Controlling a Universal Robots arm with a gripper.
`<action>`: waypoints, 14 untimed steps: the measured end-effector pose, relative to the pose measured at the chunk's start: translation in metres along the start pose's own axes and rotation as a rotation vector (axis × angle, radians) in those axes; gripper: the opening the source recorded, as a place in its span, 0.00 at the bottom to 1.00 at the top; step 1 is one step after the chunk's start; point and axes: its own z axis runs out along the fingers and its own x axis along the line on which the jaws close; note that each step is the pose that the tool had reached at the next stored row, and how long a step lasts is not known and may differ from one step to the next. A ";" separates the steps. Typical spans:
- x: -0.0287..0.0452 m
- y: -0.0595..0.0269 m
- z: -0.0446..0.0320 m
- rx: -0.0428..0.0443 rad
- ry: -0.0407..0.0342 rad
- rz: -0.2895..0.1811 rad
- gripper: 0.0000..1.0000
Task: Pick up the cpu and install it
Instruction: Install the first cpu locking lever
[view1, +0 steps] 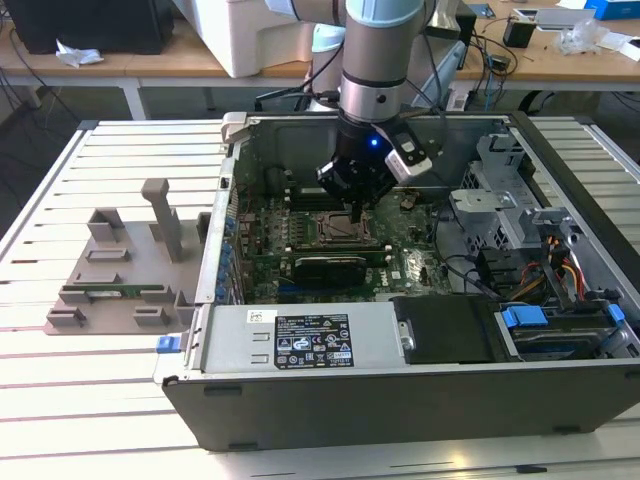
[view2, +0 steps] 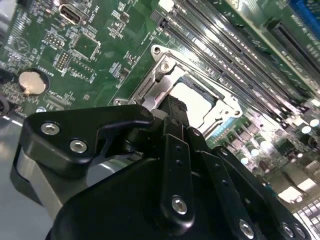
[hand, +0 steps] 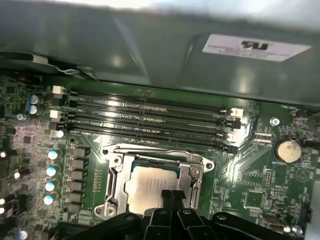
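While the arm is reaching down into the open computer case (view1: 560, 190), the gripper (view1: 355, 212) is hanging directly over the processor socket (view1: 336, 228) near the middle of the green motherboard (view1: 262, 262). In both wrist views the cpu (hand: 149, 188) (view2: 192, 101) is lying flat inside the socket's metal frame (hand: 116, 172), its pale silver top facing up. The black fingertips (hand: 171, 196) are pressed together, with no gap between them and nothing clamped there, and they are overlapping the chip's near edge; whether they are touching its surface cannot be told. In the first wrist view, four dark memory slots (hand: 150, 117) are running across at 12 o'clock from the socket, and a round coin battery (hand: 288, 149) is sitting at about 2 o'clock. In the exterior view, a grey parts tray (view1: 115, 285) is resting on the slatted table at 9 o'clock from the case, well apart from the gripper.
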 end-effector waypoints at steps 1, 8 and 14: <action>0.0001 -0.0001 -0.0030 0.0006 0.0000 0.000 0.11; 0.0007 -0.0009 -0.0239 0.0055 0.0006 0.000 0.11; 0.0013 -0.0015 -0.0429 0.0086 0.0009 0.000 0.11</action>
